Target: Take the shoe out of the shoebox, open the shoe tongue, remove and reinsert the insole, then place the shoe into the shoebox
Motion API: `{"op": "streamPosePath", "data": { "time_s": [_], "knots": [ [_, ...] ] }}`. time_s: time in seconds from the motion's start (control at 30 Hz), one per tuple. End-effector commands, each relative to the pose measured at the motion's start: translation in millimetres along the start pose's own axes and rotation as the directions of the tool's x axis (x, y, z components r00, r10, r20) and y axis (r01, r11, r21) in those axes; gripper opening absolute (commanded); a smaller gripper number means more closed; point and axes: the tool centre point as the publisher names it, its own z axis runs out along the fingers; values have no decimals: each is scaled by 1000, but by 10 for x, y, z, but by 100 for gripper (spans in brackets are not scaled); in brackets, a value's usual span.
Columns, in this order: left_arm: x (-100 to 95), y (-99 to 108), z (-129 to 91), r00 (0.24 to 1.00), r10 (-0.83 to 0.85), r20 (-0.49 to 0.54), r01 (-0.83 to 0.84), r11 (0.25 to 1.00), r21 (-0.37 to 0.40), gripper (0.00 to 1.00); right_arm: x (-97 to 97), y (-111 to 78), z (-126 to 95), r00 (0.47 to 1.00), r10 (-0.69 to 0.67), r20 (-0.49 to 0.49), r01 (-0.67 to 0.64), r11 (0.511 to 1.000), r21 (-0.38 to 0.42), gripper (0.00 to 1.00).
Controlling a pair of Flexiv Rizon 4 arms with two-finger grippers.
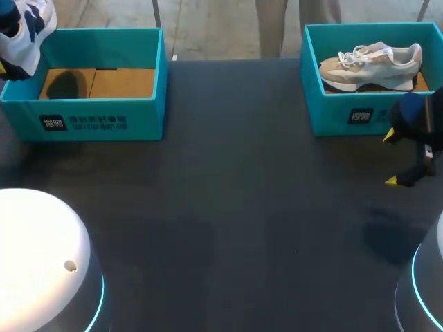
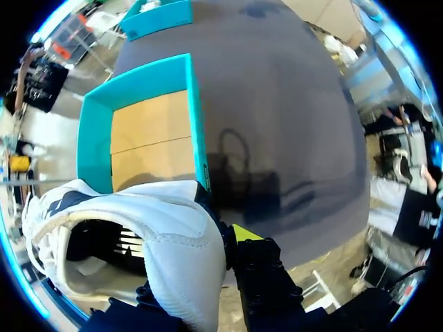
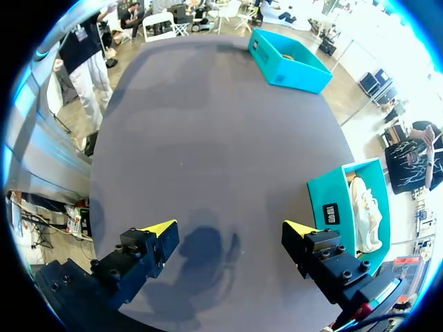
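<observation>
My left end effector (image 2: 228, 238), clamped on the white shoe (image 2: 173, 228), should clear the shoebox (image 2: 197, 117) wall before lowering to the table (image 2: 277, 104).

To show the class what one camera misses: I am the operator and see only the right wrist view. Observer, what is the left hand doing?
Observer: The left hand holds a white shoe raised clear of the left box.
Operator: Is that box empty?
Observer: Yes, the head view shows only its bare cardboard floor.
Operator: Where does the hand grip the shoe?
Observer: At the heel end, it seems. One yellow tip shows outside the collar, and the other is hidden by the shoe.
</observation>
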Motion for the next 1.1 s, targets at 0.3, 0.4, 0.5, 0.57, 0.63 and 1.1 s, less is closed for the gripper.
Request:
{"op": "streamPosePath", "data": {
  "time_s": [0.3, 0.4, 0.5, 0.57, 0.63, 1.1],
  "knots": [
    [-88, 183, -66, 840, 540, -61, -543, 838, -58, 0, 5, 1, 11, 1000, 1, 1, -1, 1000, 2, 100],
    [-146, 263, -55, 770, 631, -97, -636, 770, -44, 0, 5, 1, 11, 1000, 1, 1, -1, 1000, 2, 100],
    [-184, 312, -54, 688, 705, -169, -723, 685, -88, 0, 5, 1, 11, 1000, 1, 1, -1, 1000, 2, 100],
    [-176, 324, -92, 633, 748, -201, -773, 624, -112, 0, 5, 1, 11, 1000, 1, 1, -1, 1000, 2, 100],
    [-178, 333, -143, 582, 785, -212, -812, 574, -103, 0, 5, 1, 11, 1000, 1, 1, -1, 1000, 2, 100],
    [-188, 343, -162, 565, 795, -221, -824, 556, -110, 0, 5, 1, 11, 1000, 1, 1, -1, 1000, 2, 100]
  ]
}}
